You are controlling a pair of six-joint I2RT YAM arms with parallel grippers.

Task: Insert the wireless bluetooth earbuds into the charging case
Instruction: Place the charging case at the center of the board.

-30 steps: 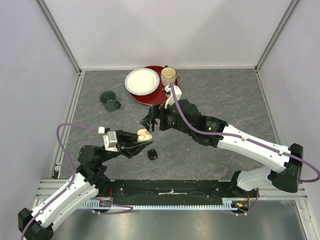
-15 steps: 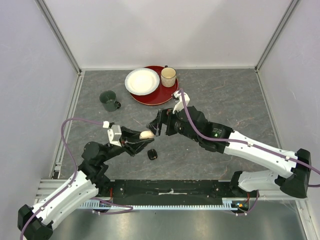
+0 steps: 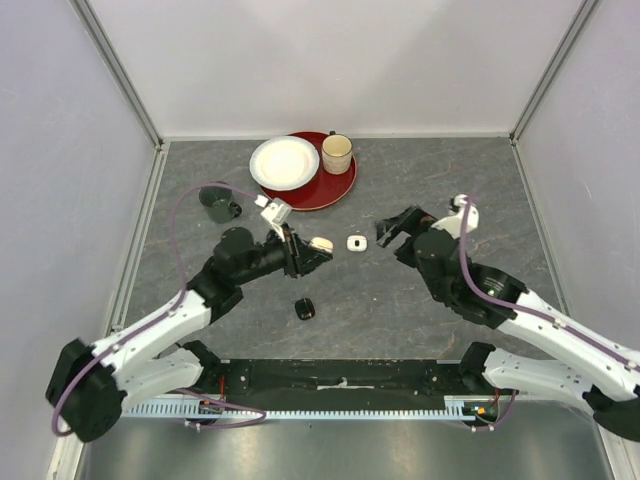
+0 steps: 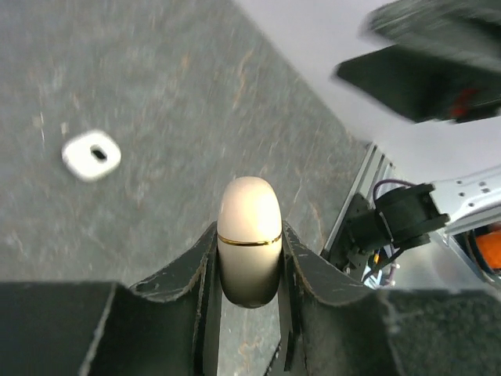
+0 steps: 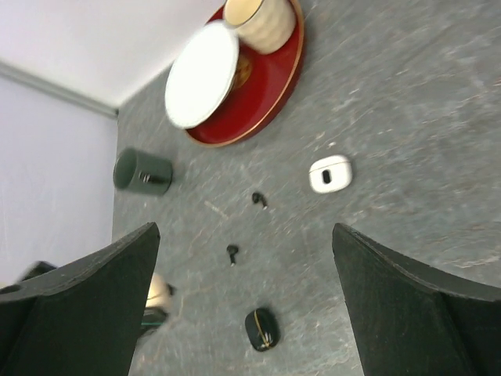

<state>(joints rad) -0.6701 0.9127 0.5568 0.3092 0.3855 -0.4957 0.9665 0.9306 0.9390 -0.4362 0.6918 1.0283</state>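
Two hands flank the white case (image 3: 356,242): left of it, the left hand (image 4: 249,243) pinches a shut beige case (image 4: 249,207) by its sides, apparently to carry it; right of it, the right hand (image 3: 397,226) gapes empty, likely readied for the black earbuds (image 5: 259,200) lying loose on the surface near it.

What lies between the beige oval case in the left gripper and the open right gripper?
A small white rounded plastic case lies there, touching neither the beige case nor the right gripper; the top view shows it.
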